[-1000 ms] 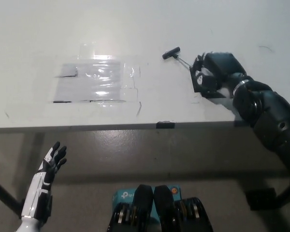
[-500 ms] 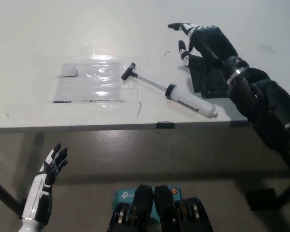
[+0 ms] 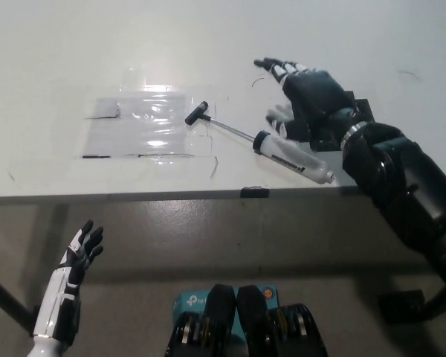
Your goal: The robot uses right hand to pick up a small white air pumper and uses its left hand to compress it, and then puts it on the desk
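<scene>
The small white air pumper (image 3: 291, 155) lies on the white desk (image 3: 52, 67) near its front edge, its thin rod stretched out up-left to a black T-handle (image 3: 197, 113). My black right hand (image 3: 306, 95) hovers open just above and behind the pumper's body, fingers spread, holding nothing. My white left hand (image 3: 76, 256) hangs open below the desk edge at the lower left, far from the pumper.
A shiny clear plastic sheet (image 3: 145, 125) is taped flat on the desk, left of the handle. A dark square patch (image 3: 334, 130) lies under my right hand. A small black clip (image 3: 254, 193) sits on the desk's front edge.
A second ago my right hand was closed around the pumper; it let go, and the pumper now lies on the desk. The open hand has since risen clear of the pumper's body.
</scene>
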